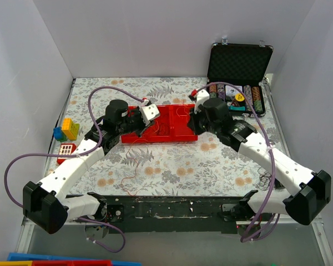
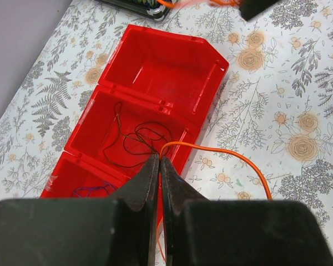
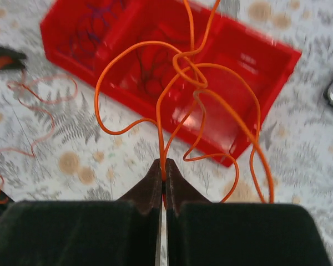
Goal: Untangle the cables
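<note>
1. Where pinched by the left claw (image 2: 160, 160), right at the near wall of the red box (image 2: 172, 61), sends the orange cable (image 2: 222, 152) arcing away from the box over the tabletop (image 2: 288, 100); jaws pressed together on it, no gap showing.
2. Gripped a second time by the right claw (image 3: 164, 166), tips closed on the same orange strand, just off the box's right end. Raised there, probably, so the loops hang free and show their crossings.
3. Above that grip: several wide loops meeting in one tight crossing, seen against the box's open compartments. Likely the knot left to undo.
4. Inside the box's middle compartment: dark wire (image 2: 139, 141) in loose flat coils. In the compartment next to it: purple wire (image 2: 91, 191), apart from the dark one. Sorted, seemingly, one strand per cell to keep freed cables from re-tangling.
5. On the tabletop just in front of the box's left end: a thin reddish strand (image 3: 39, 88) trailing in slack curves. Too blurred to tell whether part of the held cable.
6. Judged stage: roughly midway, with two strands laid in and the orange one held at two points for pulling apart.
7. Next move: open the right claw, then close it again, watching the crossing. Risk of cinching it tighter instead of opening it.
8. Beyond the box's right end: chip case (image 1: 238, 61), lid up, well apart from the work.
</note>
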{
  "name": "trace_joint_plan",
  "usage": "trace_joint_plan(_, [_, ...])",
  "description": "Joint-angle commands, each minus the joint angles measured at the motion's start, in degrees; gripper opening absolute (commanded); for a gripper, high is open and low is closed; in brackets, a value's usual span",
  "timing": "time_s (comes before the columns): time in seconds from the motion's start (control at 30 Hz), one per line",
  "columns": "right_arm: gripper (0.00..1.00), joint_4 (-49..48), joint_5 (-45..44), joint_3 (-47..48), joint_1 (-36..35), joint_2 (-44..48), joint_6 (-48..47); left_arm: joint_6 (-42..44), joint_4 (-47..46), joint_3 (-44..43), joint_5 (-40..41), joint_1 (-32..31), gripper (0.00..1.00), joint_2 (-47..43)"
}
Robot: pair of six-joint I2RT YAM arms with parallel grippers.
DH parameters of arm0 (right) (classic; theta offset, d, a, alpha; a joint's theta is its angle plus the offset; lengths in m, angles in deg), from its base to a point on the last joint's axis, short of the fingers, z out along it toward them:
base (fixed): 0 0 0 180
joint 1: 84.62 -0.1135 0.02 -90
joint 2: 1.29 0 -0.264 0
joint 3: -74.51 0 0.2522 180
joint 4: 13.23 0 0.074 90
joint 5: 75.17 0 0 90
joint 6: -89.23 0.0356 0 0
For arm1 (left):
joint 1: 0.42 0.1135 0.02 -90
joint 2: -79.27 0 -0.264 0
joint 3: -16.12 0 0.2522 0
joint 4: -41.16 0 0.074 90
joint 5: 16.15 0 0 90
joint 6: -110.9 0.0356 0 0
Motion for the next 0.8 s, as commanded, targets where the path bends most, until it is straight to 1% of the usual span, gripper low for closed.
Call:
trace_joint_plan(0.0, [0.01, -4.28, 4.86, 8.03, 2.7, -6.27, -3.74, 0.14, 0.65, -1.02, 0.47, 0.12, 0.0, -2.71])
trace_joint_plan(0.03, [0.01, -5.15, 7.99, 8.49, 3.5, -8.21, -3.3, 0.14, 0.74, -1.11, 0.47, 0.12, 0.0, -2.71])
trace_joint_plan(0.23, [0.01, -11.92, 15.75, 7.18, 7.9, -15.42, -0.14, 0.14, 0.91, -1.55, 0.65, 0.12, 0.0, -3.59])
trace_joint_plan(0.43, [0.01, -16.5, 17.08, 6.29, 9.22, -23.33, 1.71, 0.05, 1.61, -2.07, 0.47, 0.12, 0.0, -4.55])
trace_joint_plan(0.63, [0.01, -15.45, 15.59, 11.38, 10.1, -30.45, 3.73, -0.21, 2.14, -2.25, 0.3, 0.12, 0.0, -5.34])
trace_joint_plan(0.67, [0.04, -15.01, 15.24, 12.26, 10.1, -31.42, 3.91, -0.21, 2.14, -2.16, 0.3, 0.12, 0.0, -5.34])
trace_joint_plan(0.77, [0.26, -13.78, 14.27, 14.37, 10.1, -32.57, 4.87, -0.3, 2.14, -2.16, 0.3, 0.12, 0.0, -5.43])
